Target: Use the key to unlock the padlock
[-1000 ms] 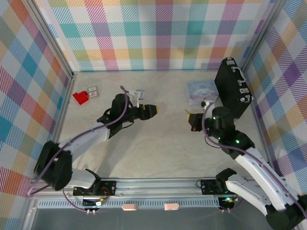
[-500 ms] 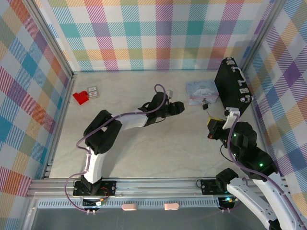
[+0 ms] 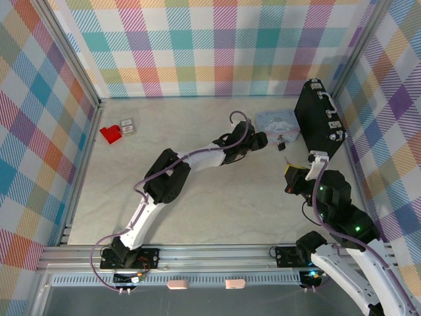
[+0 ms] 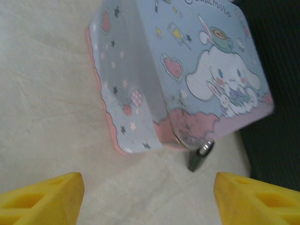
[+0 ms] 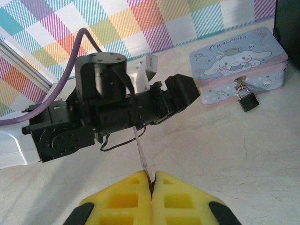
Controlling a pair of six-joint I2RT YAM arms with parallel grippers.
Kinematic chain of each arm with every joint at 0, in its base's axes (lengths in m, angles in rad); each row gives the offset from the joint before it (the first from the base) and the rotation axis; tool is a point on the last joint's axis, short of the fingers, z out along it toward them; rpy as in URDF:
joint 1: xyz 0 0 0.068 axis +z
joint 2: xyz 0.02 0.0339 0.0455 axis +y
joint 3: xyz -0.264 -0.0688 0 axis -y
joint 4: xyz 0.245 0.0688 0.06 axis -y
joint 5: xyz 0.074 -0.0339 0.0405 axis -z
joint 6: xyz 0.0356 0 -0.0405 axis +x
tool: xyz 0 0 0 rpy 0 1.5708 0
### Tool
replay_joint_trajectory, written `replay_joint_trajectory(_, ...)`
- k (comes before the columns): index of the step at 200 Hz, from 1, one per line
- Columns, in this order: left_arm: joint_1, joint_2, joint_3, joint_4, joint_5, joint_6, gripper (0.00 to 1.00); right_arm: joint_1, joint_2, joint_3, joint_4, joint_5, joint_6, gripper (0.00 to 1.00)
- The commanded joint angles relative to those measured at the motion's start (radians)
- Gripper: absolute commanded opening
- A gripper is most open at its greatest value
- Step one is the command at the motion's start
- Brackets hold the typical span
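Right wrist view: right tool (image 5: pixel 152 182) pinches key (image 5: pixel 142 152).
Left tool (image 4: pixel 149 200): wide apart, empty.
Padlock (image 5: pixel 247 100): needs steadying before key goes in.

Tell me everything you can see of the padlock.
The padlock is a small block with a dark-looking body and a silvery metal shackle. The shackle appears shut and is hooked through the clasp on the front wall of the pastel cartoon tin. The lock hangs from that clasp, slightly tilted, with its body lying on the pale table just in front of the tin. Nothing else touches it. The open left gripper faces it without reaching it.
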Motion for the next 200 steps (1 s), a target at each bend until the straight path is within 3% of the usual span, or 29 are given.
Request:
replay_joint_trajectory(1,-0.004,0.064,0.131,-0.118,-0.119,0.048,0.77,-0.003,-0.023,-0.020,0.001,-0.011,0.018,0.00)
replay_joint_trajectory(30,-0.011,0.135,0.251,-0.120,-0.073,0.073,0.78,-0.003,-0.035,-0.035,-0.002,-0.010,0.021,0.00)
replay_joint_trajectory(64,-0.068,0.110,0.250,-0.144,-0.118,0.116,0.78,-0.003,-0.035,-0.048,-0.005,-0.012,0.026,0.00)
replay_joint_trajectory(96,-0.113,0.101,0.266,-0.273,-0.199,0.038,0.75,-0.003,-0.042,-0.052,0.000,-0.020,0.035,0.00)
replay_joint_trajectory(121,-0.136,0.120,0.265,-0.239,-0.167,-0.018,0.72,-0.004,-0.058,-0.045,-0.003,-0.031,0.042,0.00)
replay_joint_trajectory(166,-0.147,0.280,0.467,-0.248,-0.111,-0.055,0.68,-0.004,-0.120,-0.018,-0.054,-0.015,0.053,0.00)
replay_joint_trajectory(200,-0.147,0.384,0.621,-0.310,-0.174,-0.078,0.64,-0.004,-0.156,0.003,-0.083,-0.007,0.056,0.00)
